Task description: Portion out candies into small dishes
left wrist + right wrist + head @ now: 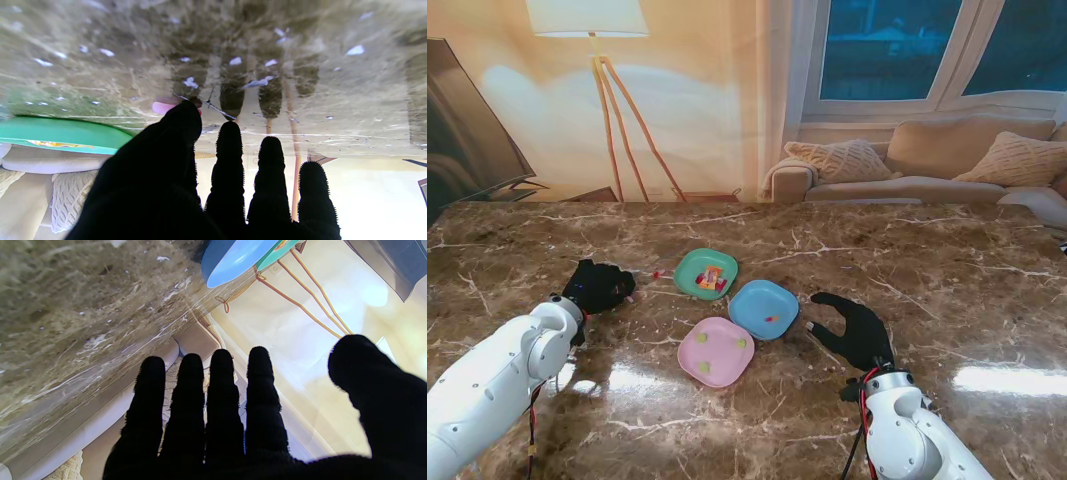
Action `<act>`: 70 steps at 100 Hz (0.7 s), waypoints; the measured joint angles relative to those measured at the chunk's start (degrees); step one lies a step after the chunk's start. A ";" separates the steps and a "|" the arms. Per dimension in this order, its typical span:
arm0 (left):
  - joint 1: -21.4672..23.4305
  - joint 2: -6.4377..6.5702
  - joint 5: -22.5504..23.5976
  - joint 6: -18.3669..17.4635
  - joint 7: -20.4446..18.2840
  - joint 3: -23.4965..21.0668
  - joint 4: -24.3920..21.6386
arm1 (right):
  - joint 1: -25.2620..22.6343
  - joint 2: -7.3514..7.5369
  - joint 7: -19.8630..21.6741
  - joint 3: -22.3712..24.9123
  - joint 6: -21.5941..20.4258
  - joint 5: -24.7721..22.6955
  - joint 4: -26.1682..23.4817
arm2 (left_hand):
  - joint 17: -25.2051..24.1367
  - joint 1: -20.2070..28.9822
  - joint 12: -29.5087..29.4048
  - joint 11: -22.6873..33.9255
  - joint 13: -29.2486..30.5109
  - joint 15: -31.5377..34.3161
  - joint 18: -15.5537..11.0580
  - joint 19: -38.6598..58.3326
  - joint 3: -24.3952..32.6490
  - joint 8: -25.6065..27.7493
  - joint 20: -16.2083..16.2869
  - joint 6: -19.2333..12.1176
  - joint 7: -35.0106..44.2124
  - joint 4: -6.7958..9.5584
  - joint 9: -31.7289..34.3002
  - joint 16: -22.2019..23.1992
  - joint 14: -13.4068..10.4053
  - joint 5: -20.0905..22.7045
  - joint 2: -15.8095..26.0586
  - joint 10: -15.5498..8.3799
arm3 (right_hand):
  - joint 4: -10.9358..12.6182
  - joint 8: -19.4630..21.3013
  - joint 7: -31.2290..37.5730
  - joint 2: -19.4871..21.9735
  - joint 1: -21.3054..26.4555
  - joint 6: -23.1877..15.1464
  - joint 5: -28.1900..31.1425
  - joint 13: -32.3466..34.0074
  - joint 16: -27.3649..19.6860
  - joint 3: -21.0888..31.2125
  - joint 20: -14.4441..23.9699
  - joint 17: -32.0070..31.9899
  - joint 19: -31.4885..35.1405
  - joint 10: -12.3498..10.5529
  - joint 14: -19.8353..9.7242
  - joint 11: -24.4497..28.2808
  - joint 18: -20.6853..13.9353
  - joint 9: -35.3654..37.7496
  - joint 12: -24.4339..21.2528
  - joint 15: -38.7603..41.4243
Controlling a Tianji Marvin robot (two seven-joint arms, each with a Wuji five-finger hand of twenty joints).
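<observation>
Three small square plastic dishes cluster mid-table on the brown marble table top (pixel 947 270), well clear of every edge. Green dish (pixel 706 273) sits farthest from me and holds a pile of mixed wrapped candies (pixel 711 279). Blue dish (pixel 764 308) is just right of it and nearer to me, one small red-orange candy (pixel 770 318) inside. Pink dish (pixel 716 351) is nearest to me with three pale green candies (pixel 704 367); its rim looks to touch the blue dish's.

One loose small red candy (pixel 657 273) lies on the marble just left of the green dish.

Left hand (pixel 599 285), black-gloved, is low over the marble left of the green dish, palm down. Left wrist view: fingers (pixel 229 146) extended and apart, a pink candy (pixel 162 107) right at the thumb tip on the surface; cannot tell if the thumb touches it. Nothing grasped, so released.

Right hand (pixel 852 329) is just right of the blue dish, palm facing left, fingers spread, thumb out, empty.
</observation>
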 measured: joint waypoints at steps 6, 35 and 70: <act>0.53 0.02 0.41 0.05 -0.10 -0.53 -0.58 | 0.03 0.00 -0.02 -0.03 0.00 0.00 0.00 | 0.00 -0.01 0.39 0.38 0.00 0.00 0.00 0.00 -0.54 0.00 0.00 0.01 0.01 -0.02 0.66 0.01 0.00 0.00 0.00 0.14 | 0.00 0.00 0.00 0.00 0.00 0.00 0.00 0.00 0.00 0.00 0.00 0.00 0.00 0.00 0.00 0.00 0.00 0.00 0.00 0.00; 2.63 0.07 2.00 0.54 -0.52 -2.70 -3.68 | 0.08 0.00 -0.07 -0.09 -0.02 0.06 0.02 | 0.00 -0.04 0.51 0.49 0.00 0.00 0.00 -0.01 -1.27 0.00 0.00 0.65 0.65 -0.18 1.59 0.02 0.01 0.63 -0.01 0.19 | 0.00 0.00 0.00 0.00 0.00 0.00 0.00 0.00 0.00 0.00 0.00 0.00 0.00 0.00 0.00 0.00 0.00 0.00 0.00 0.00; 3.43 0.08 2.58 0.61 -0.60 -3.60 -5.71 | 0.00 -0.03 -0.16 0.00 -0.07 0.16 0.02 | 0.00 -0.04 0.62 0.49 0.00 0.00 -0.01 -0.02 -1.27 0.00 0.00 0.69 0.67 -0.18 1.59 0.02 0.01 0.64 -0.02 0.19 | 0.00 0.00 0.00 0.00 0.00 0.00 0.00 0.00 0.00 0.00 0.00 0.00 0.00 0.00 0.00 0.00 0.00 0.00 0.00 0.00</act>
